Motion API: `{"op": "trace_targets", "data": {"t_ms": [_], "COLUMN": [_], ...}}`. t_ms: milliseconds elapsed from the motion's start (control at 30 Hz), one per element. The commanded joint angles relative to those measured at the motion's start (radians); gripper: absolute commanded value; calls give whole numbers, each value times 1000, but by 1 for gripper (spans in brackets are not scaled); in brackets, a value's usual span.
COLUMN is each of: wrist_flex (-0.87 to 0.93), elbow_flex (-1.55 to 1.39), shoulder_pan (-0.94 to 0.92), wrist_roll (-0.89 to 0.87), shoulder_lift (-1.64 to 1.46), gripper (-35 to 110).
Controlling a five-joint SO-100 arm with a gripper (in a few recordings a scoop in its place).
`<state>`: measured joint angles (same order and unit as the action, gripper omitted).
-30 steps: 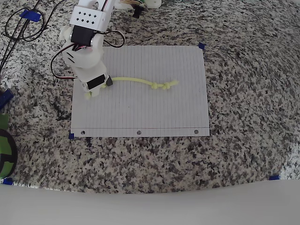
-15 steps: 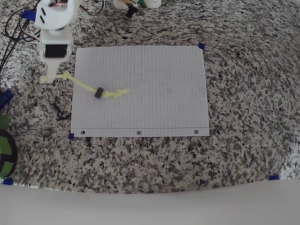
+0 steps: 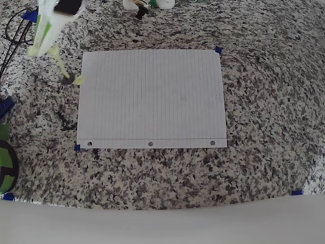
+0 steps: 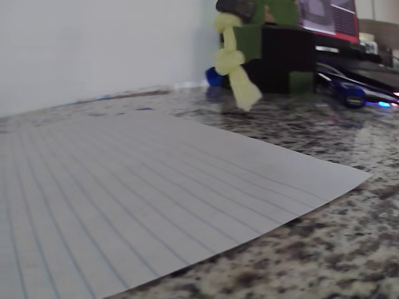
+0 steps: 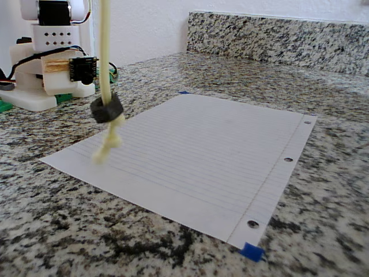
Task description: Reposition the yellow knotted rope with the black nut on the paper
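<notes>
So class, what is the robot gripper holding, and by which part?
The thin pale yellow knotted rope, held by its upper end; it hangs down with the black ring-shaped nut resting above the bottom knot, over the white lined paper's edge.

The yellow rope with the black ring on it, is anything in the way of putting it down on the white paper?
Nothing visible is. The thin yellow knotted rope hangs with its small black ring-shaped nut by the left edge of the white lined paper sheet, whose surface is bare.
</notes>
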<state>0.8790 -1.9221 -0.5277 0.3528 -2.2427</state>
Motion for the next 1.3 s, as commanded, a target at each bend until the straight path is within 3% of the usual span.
{"op": "trace_targets", "data": {"t_ms": [0,267,567,800,967,1267], "wrist_flex": [-9,-75,-206,-250,-273,-310], "elbow_flex": [-57,-359,-486,-611,-635,-637], "shoulder_pan": [43,179,219,244,265,95], "wrist_roll": [-222,-600,-749,-988,-1009,-1002], "shoulder_lift": [-129,-397,-503,-595,-641,-650], "gripper": [0,0,0,0,0,0]}}
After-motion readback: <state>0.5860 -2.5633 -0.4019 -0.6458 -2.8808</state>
